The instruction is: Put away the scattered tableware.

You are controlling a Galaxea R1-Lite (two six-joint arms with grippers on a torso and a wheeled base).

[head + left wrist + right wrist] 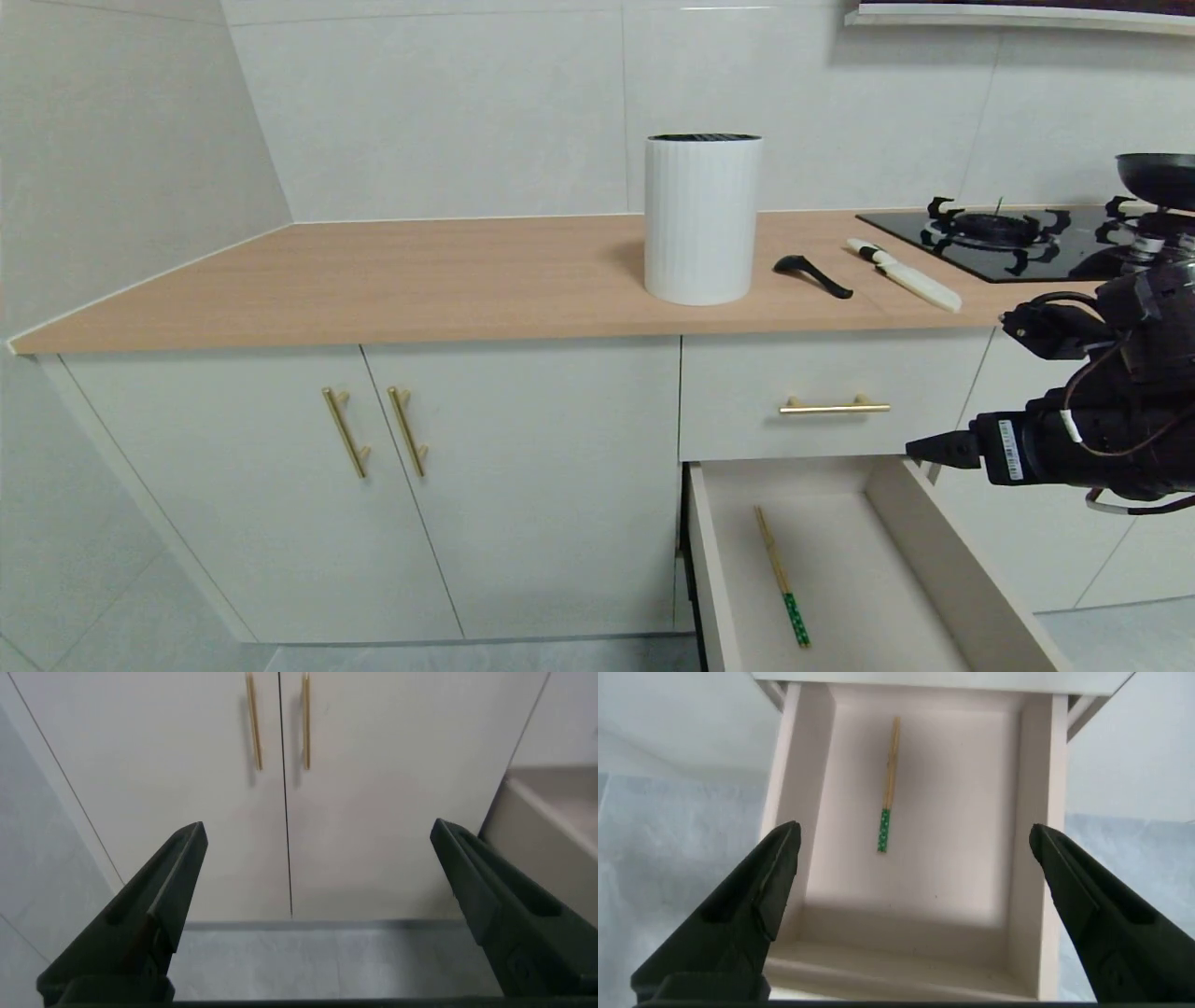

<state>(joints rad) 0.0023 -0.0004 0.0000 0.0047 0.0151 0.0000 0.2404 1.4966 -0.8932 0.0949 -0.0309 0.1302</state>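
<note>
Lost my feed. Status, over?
Left claw open, empty. Right claw open, facing drawer. Chopsticks in drawer; black spoon, knife on counter. Nothing blocking.

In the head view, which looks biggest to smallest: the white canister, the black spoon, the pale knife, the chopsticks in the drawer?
1. White canister, clearly largest.
2. Knife and chopsticks: similar length; chopsticks lie nearer the camera, so unranked.
3. Black spoon, smallest.
</note>
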